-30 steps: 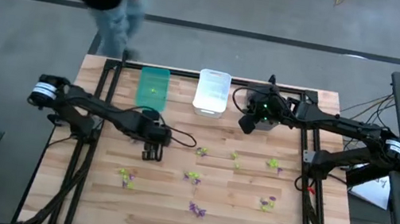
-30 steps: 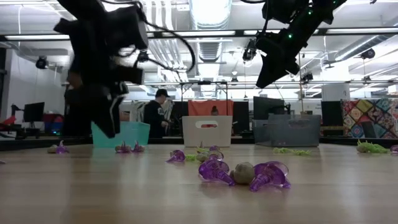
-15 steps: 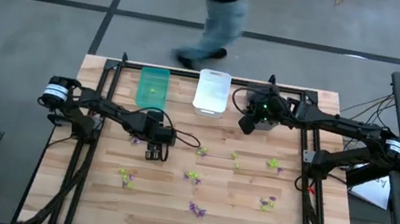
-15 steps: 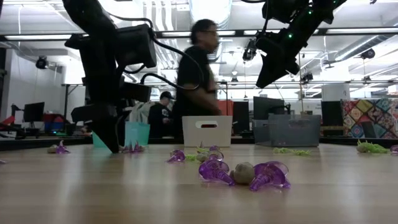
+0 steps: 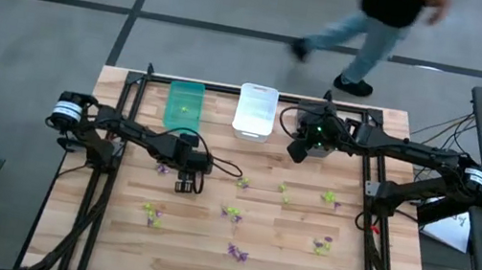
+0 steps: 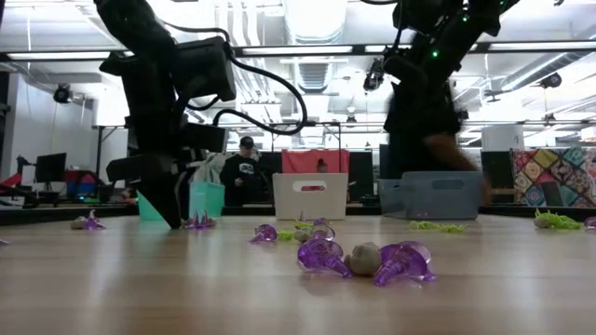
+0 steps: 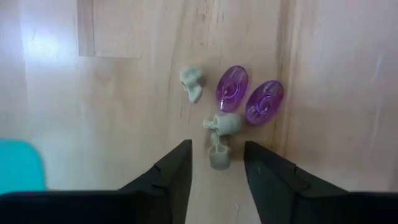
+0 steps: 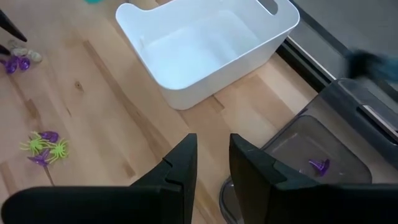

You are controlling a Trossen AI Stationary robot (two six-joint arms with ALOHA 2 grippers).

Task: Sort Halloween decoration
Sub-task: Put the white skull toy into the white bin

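While the sorting was only partly done, the left gripper (image 5: 183, 184) stood low over the table (image 5: 280, 258), just in front of the green bin (image 5: 184, 104), and the step in hand appeared to be the picking of one greyish trinket (image 7: 218, 157) from a small cluster. In the left wrist view its fingers (image 7: 173, 174) were spread apart and held nothing; the greyish trinket lay in the gap between them near their tips, a second greyish piece (image 7: 223, 123) touched it just beyond, two purple pieces (image 7: 232, 88) lay side by side past that, and a third greyish piece (image 7: 193, 83) lay a little apart. The next move, by this reading, called for a short straight descent and a closing on the one piece, with care not to catch its touching neighbour. Most of the Halloween decoration (image 5: 232, 213) lay scattered over the table on the side of the green bin away from the back edge, in purple and yellow-green groups well apart from one another. The right gripper (image 5: 298, 150) hung raised beside the white bin (image 5: 256, 110), on that bin's far side from the green bin, its fingers (image 8: 177, 168) slightly apart and empty above the dark grey bin (image 8: 323, 140), in which one purple trinket (image 8: 319, 166) lay. A person (image 5: 375, 21) was passing on the floor beyond the bins.
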